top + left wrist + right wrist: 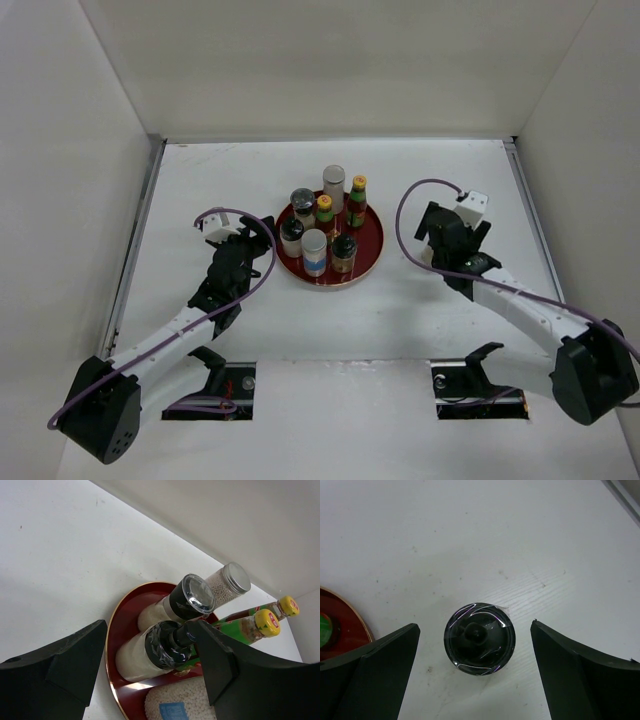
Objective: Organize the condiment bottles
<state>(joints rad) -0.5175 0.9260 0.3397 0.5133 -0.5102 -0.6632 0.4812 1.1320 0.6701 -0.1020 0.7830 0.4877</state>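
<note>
there, bottle point(480, 642) between wide right jaws

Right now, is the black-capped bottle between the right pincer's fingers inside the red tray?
Out: the bottle stands on the white table, apart from the red tray.

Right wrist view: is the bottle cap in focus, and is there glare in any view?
Right wrist view: the black bottle cap is sharp, small glints on its wrap; the fingers are dark, featureless. Left wrist view: bright glare on the clear-topped lid. Top external view: soft, even light over the red tray.
</note>
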